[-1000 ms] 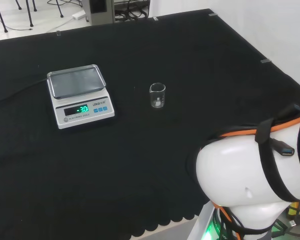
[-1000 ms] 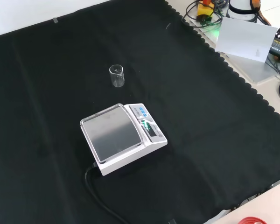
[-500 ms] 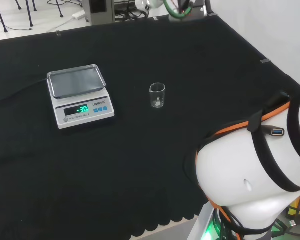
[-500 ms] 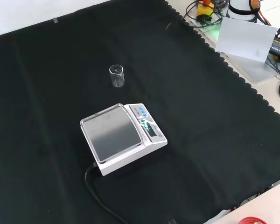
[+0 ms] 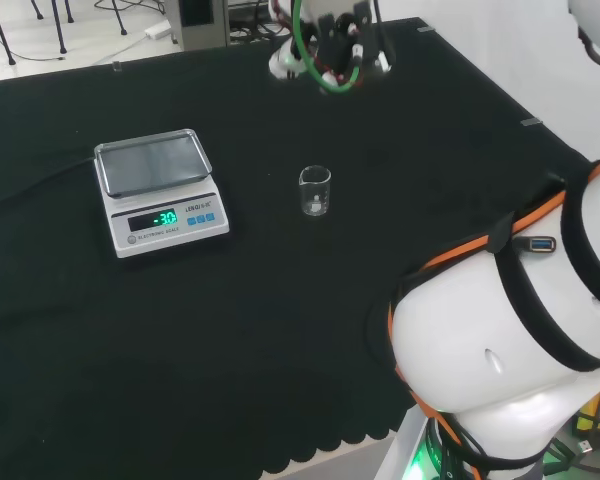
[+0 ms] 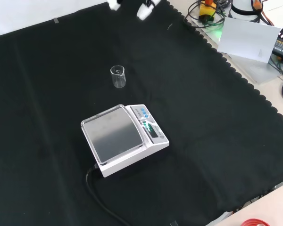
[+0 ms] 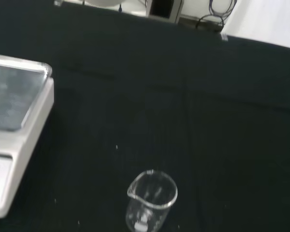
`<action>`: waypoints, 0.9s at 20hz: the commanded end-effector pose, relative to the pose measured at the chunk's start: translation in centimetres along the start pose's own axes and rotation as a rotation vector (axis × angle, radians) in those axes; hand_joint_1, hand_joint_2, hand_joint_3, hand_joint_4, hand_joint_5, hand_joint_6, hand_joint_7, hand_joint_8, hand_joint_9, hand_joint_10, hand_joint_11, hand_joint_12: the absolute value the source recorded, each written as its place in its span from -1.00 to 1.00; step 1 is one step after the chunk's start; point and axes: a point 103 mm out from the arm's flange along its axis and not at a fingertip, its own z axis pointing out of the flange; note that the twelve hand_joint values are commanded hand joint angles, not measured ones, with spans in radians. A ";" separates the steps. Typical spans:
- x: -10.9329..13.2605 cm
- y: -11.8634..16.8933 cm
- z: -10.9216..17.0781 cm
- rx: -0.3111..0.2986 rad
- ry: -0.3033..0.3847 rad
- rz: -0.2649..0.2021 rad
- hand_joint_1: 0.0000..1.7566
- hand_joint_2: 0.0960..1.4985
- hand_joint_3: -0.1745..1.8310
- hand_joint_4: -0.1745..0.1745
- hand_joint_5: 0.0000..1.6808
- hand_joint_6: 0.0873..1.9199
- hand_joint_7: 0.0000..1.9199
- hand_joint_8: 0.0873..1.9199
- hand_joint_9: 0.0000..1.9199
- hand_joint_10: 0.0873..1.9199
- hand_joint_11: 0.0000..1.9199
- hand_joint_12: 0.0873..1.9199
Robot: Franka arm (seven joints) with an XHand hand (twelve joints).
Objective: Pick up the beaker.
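Small clear beaker [image 5: 315, 190] stands upright, right of the scale [image 5: 160, 205]; light, fragile, slippery—grasp its sides. Robot hand [image 5: 325, 45] hovers beyond; finger state unclear.

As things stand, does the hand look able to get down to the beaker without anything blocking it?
Probably yes. The beaker stands upright and alone on the cloth, apart from the scale, and the hand hovers beyond it with open cloth between.

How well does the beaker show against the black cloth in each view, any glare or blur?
Head view: beaker sharp, with bright rim highlights. Front view: its rim and walls read faintly on the cloth. Wrist view: soft overall, the beaker's rim clear but its base cut off at the edge.
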 end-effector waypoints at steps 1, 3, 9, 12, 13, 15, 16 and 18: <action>0.9 0.5 5.3 0.080 0.063 -0.051 0.02 0.22 -1.00 -0.22 -0.52 -0.78 -0.66 -0.39 -0.57 -0.25 -0.91 0.47; 1.2 0.8 6.3 0.097 0.092 -0.056 0.00 0.24 -1.00 -0.23 -0.52 -0.78 -0.67 -0.39 -0.57 -0.24 -0.91 0.46; 0.7 0.8 8.7 0.147 0.157 -0.078 -0.04 0.27 -1.00 -0.25 -0.54 -0.78 -0.70 -0.39 -0.58 -0.24 -0.91 0.46; 1.1 1.0 9.9 0.154 0.129 -0.083 -0.05 0.27 -1.00 -0.25 -0.54 -0.78 -0.71 -0.39 -0.59 -0.24 -0.92 0.46; 1.2 1.1 10.3 0.151 0.119 -0.084 -0.06 0.27 -1.00 -0.25 -0.55 -0.78 -0.71 -0.39 -0.60 -0.24 -0.92 0.46; 1.4 1.3 11.1 0.160 0.154 -0.095 -0.06 0.27 -1.00 -0.26 -0.54 -0.78 -0.72 -0.38 -0.60 -0.24 -0.92 0.46; 1.4 1.4 11.5 0.162 0.166 -0.099 -0.06 0.27 -1.00 -0.26 -0.54 -0.78 -0.72 -0.38 -0.60 -0.24 -0.92 0.46; 1.5 1.5 12.0 0.170 0.171 -0.103 -0.06 0.27 -1.00 -0.27 -0.53 -0.78 -0.71 -0.38 -0.59 -0.23 -0.92 0.46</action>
